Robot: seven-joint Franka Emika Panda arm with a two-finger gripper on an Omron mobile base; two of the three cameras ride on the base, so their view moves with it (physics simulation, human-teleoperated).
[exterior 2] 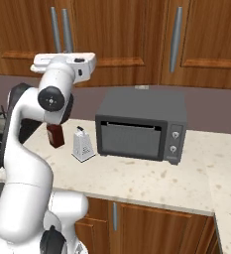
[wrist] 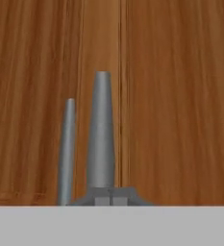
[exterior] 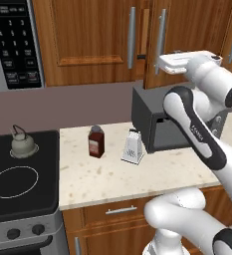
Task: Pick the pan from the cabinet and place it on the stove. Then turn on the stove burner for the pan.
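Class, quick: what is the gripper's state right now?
Gripper: shut, at the cabinet's handle; whether it grips the handle cannot be told.

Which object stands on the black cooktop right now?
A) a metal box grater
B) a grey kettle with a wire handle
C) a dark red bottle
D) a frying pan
B: the kettle stands at the back of the stove; the grater and bottle stand on the counter.

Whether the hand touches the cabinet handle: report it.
Cannot tell. Hand view: the handle runs down to the shut hand; neither contact nor gap is plain.
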